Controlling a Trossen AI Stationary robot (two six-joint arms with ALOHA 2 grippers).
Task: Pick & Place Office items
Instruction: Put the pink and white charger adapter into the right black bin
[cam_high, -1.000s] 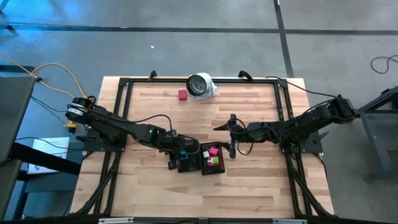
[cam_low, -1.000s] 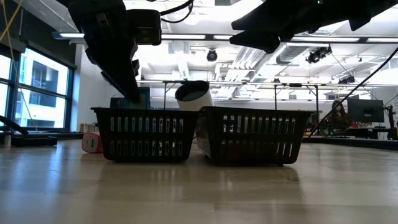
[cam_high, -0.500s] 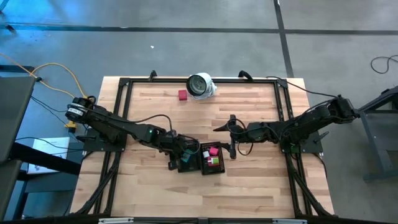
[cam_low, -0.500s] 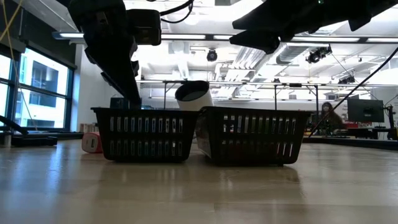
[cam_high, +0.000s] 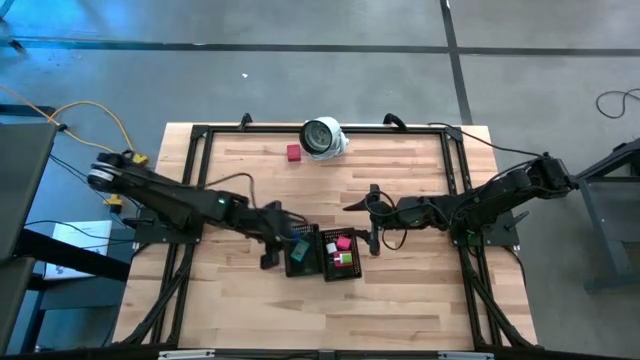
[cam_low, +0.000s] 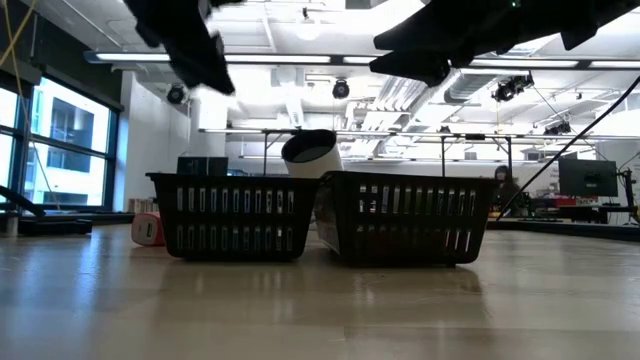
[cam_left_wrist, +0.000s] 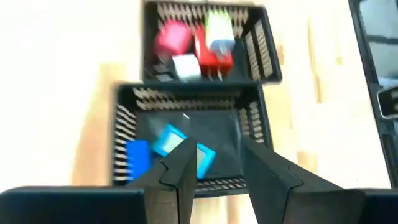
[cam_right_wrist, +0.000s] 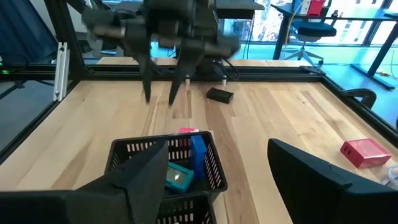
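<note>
Two black mesh trays stand side by side at the table's middle. The left tray (cam_high: 300, 264) holds blue pieces (cam_left_wrist: 138, 155). The right tray (cam_high: 343, 272) holds pink (cam_left_wrist: 172, 37), red (cam_left_wrist: 211, 57), green (cam_left_wrist: 217, 25) and white (cam_left_wrist: 185, 66) pieces. Another red piece (cam_high: 293, 152) lies flat on the wood near the far edge. My left gripper (cam_left_wrist: 221, 180) hangs open above the left tray's far-left side, holding nothing. My right gripper (cam_right_wrist: 227, 171) stands wide open just right of the trays, above the table.
A large round white-and-grey object (cam_high: 323, 137) lies at the far edge, next to the red piece. A small black item (cam_right_wrist: 219, 95) rests on the wood beyond the trays. Black frame rails (cam_high: 196, 160) border the table. Bare wood lies toward the near edge.
My left gripper has risen from the left tray's rim, well clear above it. The trays have kept their places, and the teal piece has gone from my left gripper into the left tray.
</note>
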